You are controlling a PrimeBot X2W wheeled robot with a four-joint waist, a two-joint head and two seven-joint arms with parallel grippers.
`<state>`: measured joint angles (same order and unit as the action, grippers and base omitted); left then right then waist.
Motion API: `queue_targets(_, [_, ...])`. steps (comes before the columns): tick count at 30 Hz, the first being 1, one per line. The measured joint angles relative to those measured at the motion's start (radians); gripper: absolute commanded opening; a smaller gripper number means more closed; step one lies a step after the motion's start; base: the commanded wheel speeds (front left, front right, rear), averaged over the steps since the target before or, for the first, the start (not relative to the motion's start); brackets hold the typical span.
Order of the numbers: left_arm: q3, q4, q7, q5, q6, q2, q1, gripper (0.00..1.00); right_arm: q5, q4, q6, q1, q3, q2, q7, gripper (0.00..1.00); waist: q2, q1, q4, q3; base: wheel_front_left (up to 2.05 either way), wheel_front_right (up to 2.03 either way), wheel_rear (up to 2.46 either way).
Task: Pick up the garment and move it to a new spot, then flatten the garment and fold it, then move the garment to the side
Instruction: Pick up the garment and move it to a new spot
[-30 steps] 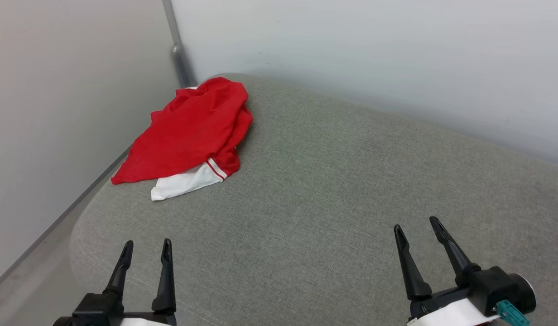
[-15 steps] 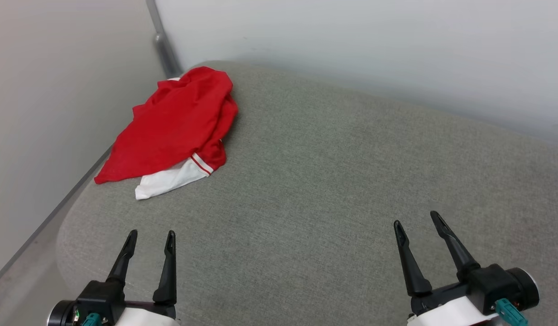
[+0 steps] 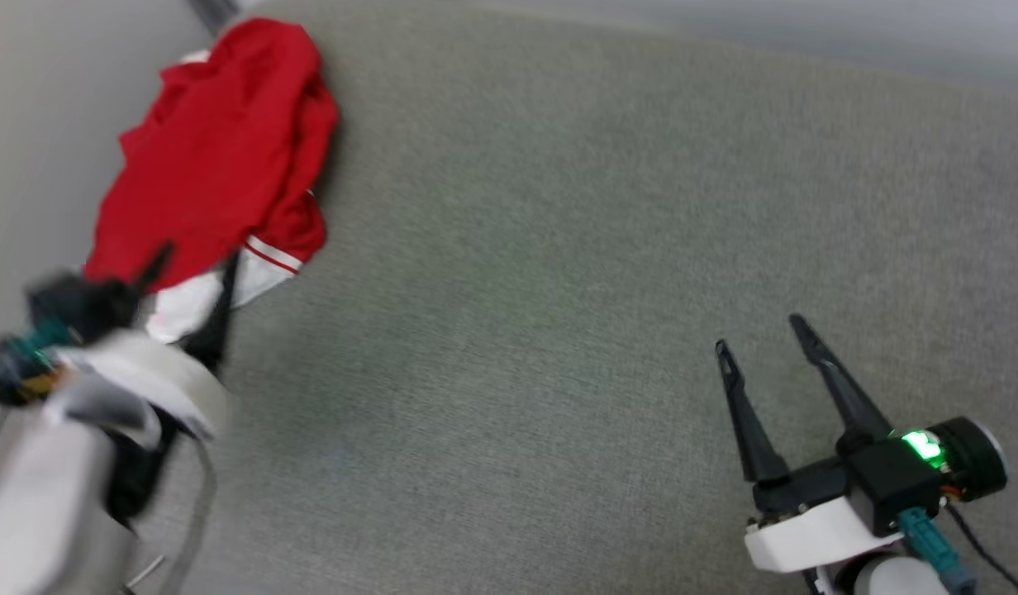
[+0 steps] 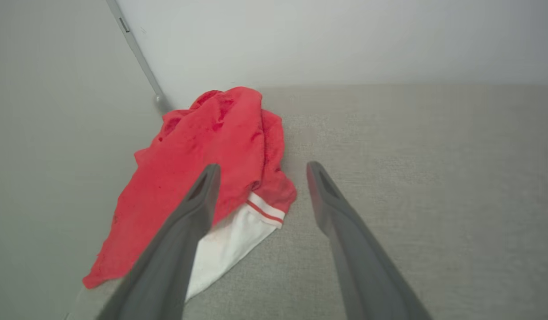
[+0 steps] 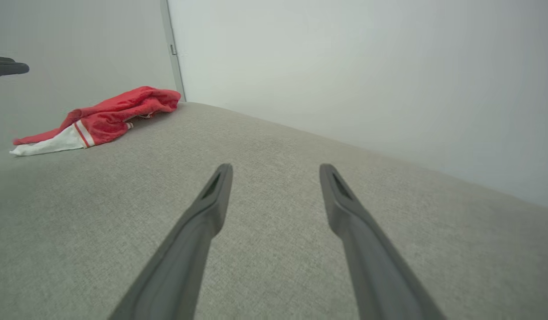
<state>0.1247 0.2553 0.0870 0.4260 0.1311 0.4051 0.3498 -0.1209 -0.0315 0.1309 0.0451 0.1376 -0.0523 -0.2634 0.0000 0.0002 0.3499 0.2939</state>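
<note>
Pale walls are seen beyond both pincers, joined at a grey corner strip whose upper end is cut off. A grey upholstered surface is spread beneath the pincers, and its edges are largely cropped in the head view. The garment, red with one white sleeve and striped trim, is heaped crumpled on that surface, directly ahead of the left pincer and far to the left of the right pincer. The collar and the other sleeve are buried in the folds.

The left pincer is held open and empty. In its wrist view one finger is seen across the red cloth and white sleeve, and whether cloth is touched cannot be told. In the head view it is badly blurred. The right pincer is likewise held open and empty over bare fabric, well apart from the garment.
</note>
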Motion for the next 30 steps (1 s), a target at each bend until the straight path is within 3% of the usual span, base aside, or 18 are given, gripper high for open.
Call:
queue_targets(5, [0.055, 0.072, -0.212, 0.183, 0.0, 0.189, 0.193, 1.0, -0.033, -0.007, 0.0, 0.023, 0.003, -0.013, 0.0, 1.0, 0.0, 0.0, -0.041, 0.096, 0.0, 0.0, 0.0])
queue_targets(11, [0.099, 0.162, -0.514, 0.444, 0.0, 0.319, 0.366, 1.0, -0.046, -0.025, 0.0, 0.063, -0.007, -0.022, 0.0, 1.0, 0.0, 0.0, -0.098, 0.203, 0.0, 0.0, 0.0])
queue_targets(15, [0.105, 0.223, -0.667, 0.548, 0.0, 0.366, 0.446, 1.0, -0.048, -0.035, 0.0, 0.077, -0.008, -0.021, 0.0, 1.0, 0.0, 0.0, -0.134, 0.266, 0.0, 0.0, 0.0])
queue_targets(18, [0.086, 0.293, -0.739, 0.613, 0.0, 0.369, 0.491, 1.0, -0.055, -0.046, 0.0, 0.089, -0.002, -0.017, -0.002, 1.0, 0.0, 0.0, -0.16, 0.307, 0.0, 0.0, 0.0])
queue_targets(27, [0.106, 0.414, -0.843, 0.63, 0.0, 0.403, 0.55, 1.0, -0.071, -0.075, 0.001, 0.111, -0.031, 0.005, -0.009, 1.0, 0.0, -0.0003, -0.221, 0.377, 0.0, 0.0, 0.0])
queue_targets(28, [0.111, 0.42, -0.851, 0.63, 0.0, 0.403, 0.555, 0.0, -0.075, -0.075, 0.001, 0.111, -0.031, 0.006, -0.009, 1.0, 0.0, -0.0004, -0.222, 0.379, 0.0, 0.0, 0.0])
queue_targets(30, [0.114, 0.431, -0.84, 0.634, 0.0, 0.397, 0.559, 0.0, -0.078, -0.072, 0.001, 0.112, -0.033, 0.007, -0.009, 1.0, 0.0, -0.0004, -0.221, 0.376, 0.0, 0.0, 0.0])
